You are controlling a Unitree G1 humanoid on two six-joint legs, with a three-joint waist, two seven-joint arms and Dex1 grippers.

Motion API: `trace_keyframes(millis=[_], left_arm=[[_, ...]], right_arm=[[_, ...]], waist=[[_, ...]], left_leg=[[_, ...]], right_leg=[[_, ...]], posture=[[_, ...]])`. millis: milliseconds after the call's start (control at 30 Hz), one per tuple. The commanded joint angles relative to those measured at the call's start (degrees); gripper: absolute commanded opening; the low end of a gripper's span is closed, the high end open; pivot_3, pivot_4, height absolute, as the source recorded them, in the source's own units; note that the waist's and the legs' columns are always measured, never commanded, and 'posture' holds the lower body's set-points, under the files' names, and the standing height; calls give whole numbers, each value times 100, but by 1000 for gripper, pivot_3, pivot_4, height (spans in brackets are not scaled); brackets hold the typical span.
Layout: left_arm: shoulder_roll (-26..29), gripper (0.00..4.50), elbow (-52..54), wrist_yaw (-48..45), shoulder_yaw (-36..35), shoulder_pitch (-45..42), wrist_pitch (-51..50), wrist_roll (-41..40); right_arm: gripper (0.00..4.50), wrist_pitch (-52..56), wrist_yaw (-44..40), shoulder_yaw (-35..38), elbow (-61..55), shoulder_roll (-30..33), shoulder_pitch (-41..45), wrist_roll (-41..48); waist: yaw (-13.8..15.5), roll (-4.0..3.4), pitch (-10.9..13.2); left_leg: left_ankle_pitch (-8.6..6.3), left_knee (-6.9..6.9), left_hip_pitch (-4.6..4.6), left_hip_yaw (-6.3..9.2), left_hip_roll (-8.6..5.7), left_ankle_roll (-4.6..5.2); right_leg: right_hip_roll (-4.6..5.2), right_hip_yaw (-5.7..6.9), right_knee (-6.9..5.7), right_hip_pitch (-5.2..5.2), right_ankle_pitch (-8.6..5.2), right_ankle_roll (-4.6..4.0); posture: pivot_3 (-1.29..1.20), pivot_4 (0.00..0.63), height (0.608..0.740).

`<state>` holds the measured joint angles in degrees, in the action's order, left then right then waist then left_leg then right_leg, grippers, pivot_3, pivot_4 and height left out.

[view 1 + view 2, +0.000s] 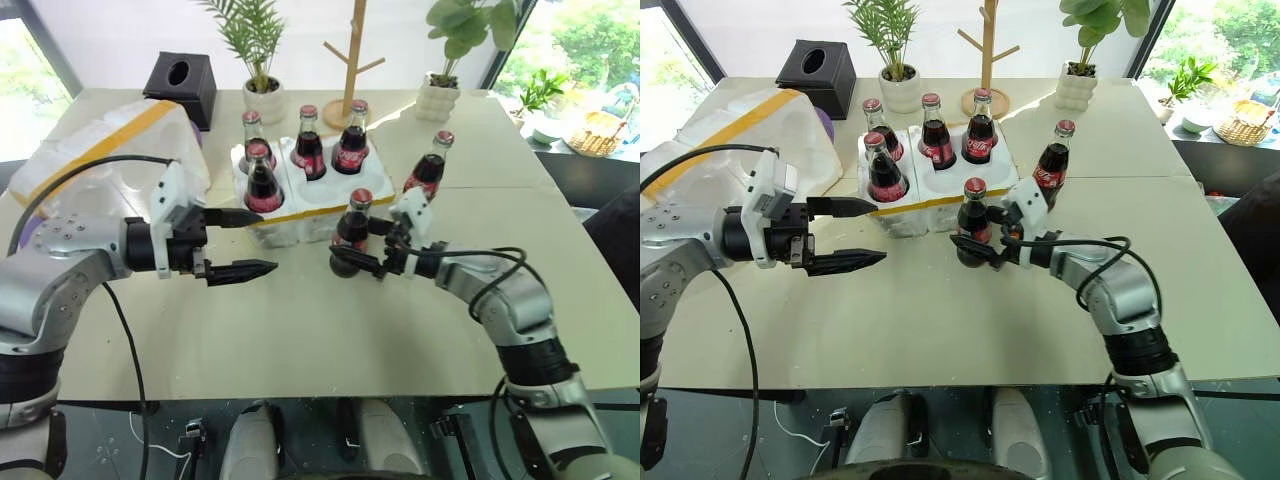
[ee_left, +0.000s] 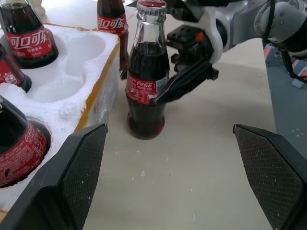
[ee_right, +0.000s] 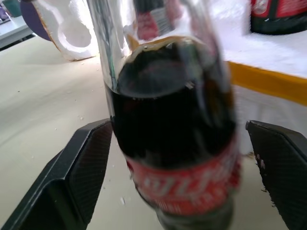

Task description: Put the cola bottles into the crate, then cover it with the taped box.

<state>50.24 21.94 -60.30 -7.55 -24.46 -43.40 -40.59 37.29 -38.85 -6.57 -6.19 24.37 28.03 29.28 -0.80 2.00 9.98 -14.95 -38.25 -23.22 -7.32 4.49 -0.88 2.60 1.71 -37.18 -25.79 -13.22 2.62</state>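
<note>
Beige table (image 1: 300, 330) — window-lit, cola bottles (image 1: 262, 180), crate (image 1: 330, 205)

The left gripper (image 1: 238, 243) hangs level before the crate (image 1: 325, 205), fingers spread wide and pointing right. The right gripper (image 1: 360, 247), reaching leftward at the crate's front, has its fingers either side of a cola bottle (image 1: 352, 228), not yet clamped.

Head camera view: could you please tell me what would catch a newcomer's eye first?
Four cola bottles stand in the white crate at the table's middle. In front of it the right gripper brackets a fifth bottle standing on the table; a sixth bottle stands to the crate's right.
</note>
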Motion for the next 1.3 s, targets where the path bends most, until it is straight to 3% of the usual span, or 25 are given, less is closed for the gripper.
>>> trace_keyframes(millis=[33,167,300,433,600,1067,1133,1200,1300], left_arm=[[24,4500,-38,55,-72,-120,124,35],[82,4500,-95,137,-271,-84,93,-26],[90,4500,-183,242,-429,-150,64,-100],[48,4500,-219,294,-413,-209,98,-61],[-7,4500,-200,370,-382,-268,112,-74],[-134,4500,-85,613,-439,-195,150,-85],[-169,4500,-140,651,-420,-268,174,-62],[-199,4500,-165,667,-392,-335,176,-53],[-243,4500,-185,673,-349,-415,173,-55]], right_arm=[[2834,-2,-175,172,-311,2,185,153],[2687,634,-649,734,-1196,271,332,1275],[2687,968,-462,1103,-950,303,1325,1699],[2687,529,2,971,104,31,2372,1004],[2687,-259,148,615,1310,-289,2971,109],[2687,-1578,-72,-374,2974,-980,2642,-1520],[3734,-1529,-35,-315,3016,-1048,2604,-1541],[4457,-1501,8,-247,2925,-1074,2553,-1555],[4457,-1217,42,-63,2231,-918,2377,-1427]], waist=[[2,0,0],[14,-4,4],[-36,-6,9],[-17,-7,7],[9,-7,7],[-24,-8,8],[-21,-7,7],[-23,-4,5],[-23,-5,6]], left_leg=[[0,0,-1,-1,0,0],[0,1,-16,0,0,0],[1,-1,-24,-10,1,-1],[2,3,-16,-4,2,-3],[2,4,-29,-8,0,-3],[3,3,-38,-13,4,-4],[3,3,-38,-12,4,-5],[3,2,-27,-12,4,-5],[4,3,-25,-12,4,-6]], right_leg=[[0,0,0,-2,0,0],[1,1,0,-18,0,0],[1,-8,-6,-40,5,-2],[-6,-6,-13,-38,5,-7],[0,-5,-9,-45,6,-6],[-1,-6,-11,-57,7,-5],[0,-6,-11,-57,7,-5],[0,-6,-12,-44,7,-5],[-1,-6,-14,-45,7,-5]], posture=[[0,150,740],[0,150,740],[0,150,740],[0,150,740],[0,150,740],[0,150,740],[0,150,740],[0,150,740],[0,150,740]])
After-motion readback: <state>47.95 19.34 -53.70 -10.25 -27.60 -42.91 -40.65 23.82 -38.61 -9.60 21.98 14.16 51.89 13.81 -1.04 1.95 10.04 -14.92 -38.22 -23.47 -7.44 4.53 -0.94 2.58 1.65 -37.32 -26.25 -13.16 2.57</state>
